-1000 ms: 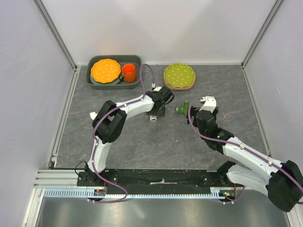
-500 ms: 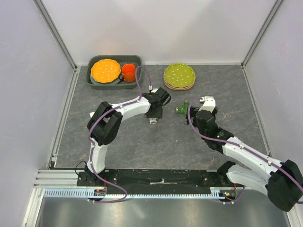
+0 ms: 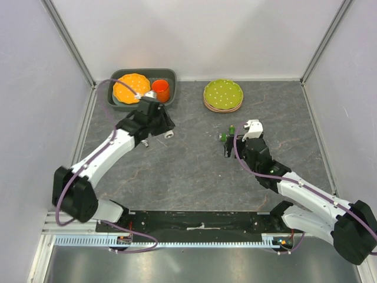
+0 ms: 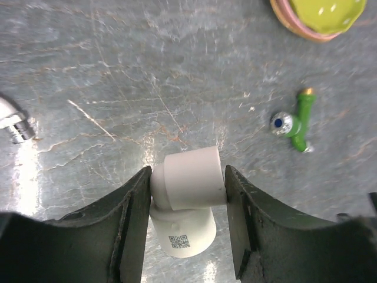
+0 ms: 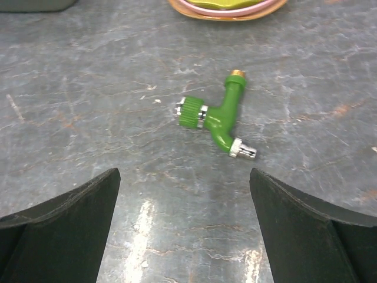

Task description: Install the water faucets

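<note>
The white elbow fitting (image 4: 187, 194) is carrying a small square QR code (image 4: 178, 240), printed in black on its lower part, in the left wrist view. No letters or numbers are showing clearly enough to be read beside it.

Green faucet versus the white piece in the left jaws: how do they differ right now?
The green faucet lies free on the table; the white piece is clamped between the left jaws. The green faucet is slim, T-shaped, with metal tips; the white piece is a stubby plain elbow carrying a QR label. Both are small plastic plumbing parts.
</note>
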Robot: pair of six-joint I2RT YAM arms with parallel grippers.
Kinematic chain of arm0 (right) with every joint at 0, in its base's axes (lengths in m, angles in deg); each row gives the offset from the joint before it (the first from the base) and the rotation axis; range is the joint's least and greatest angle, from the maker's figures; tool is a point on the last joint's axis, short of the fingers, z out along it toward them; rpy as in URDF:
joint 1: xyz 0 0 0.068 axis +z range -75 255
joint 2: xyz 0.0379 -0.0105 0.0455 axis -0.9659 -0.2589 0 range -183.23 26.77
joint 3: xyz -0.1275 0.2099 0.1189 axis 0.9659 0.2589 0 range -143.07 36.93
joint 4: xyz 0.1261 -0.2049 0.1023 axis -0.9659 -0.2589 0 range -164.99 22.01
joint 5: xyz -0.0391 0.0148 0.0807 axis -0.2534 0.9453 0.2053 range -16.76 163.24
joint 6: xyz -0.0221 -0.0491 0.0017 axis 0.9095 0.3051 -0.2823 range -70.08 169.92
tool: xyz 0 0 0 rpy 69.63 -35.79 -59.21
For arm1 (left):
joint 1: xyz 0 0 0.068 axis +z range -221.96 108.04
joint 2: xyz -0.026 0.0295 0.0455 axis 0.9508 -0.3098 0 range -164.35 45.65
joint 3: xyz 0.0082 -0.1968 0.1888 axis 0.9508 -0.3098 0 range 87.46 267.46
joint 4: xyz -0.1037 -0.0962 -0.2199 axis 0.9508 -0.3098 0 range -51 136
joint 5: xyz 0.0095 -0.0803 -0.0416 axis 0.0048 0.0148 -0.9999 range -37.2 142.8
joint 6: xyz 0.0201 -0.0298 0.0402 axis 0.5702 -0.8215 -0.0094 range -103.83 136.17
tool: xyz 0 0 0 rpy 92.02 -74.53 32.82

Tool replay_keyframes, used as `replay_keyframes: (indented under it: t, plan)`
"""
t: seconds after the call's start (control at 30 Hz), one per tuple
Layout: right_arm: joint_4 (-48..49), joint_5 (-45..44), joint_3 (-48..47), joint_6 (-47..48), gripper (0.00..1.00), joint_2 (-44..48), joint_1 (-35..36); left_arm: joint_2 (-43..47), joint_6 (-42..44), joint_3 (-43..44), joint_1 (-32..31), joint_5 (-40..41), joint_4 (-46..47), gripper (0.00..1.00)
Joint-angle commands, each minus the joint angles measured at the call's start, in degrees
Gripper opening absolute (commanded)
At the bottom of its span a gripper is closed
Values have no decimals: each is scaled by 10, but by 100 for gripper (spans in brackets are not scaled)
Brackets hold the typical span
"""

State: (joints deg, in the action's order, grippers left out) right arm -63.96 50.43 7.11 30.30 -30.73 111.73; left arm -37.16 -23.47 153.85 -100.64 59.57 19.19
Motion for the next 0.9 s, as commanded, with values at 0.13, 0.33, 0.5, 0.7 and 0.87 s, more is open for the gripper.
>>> replay_keyframes:
  t: [0.13, 0.33, 0.5, 0.7, 0.87]
  plan:
    - [78, 99, 8, 27, 99, 33, -1, 166, -38, -71, 121, -83, 33, 2]
    - [41, 91, -42, 49, 98, -5, -2, 279, -69, -147, 175, -60, 42, 2]
    - [-21, 25, -93, 69, 98, -79, -3, 323, -76, -191, 220, -119, 46, 2]
    - [-8, -18, -124, 109, 97, -183, -2, 335, -66, -199, 244, -153, 47, 2]
    - [-24, -57, -178, 140, 93, -280, -3, 339, -41, -184, 235, -130, 34, 2]
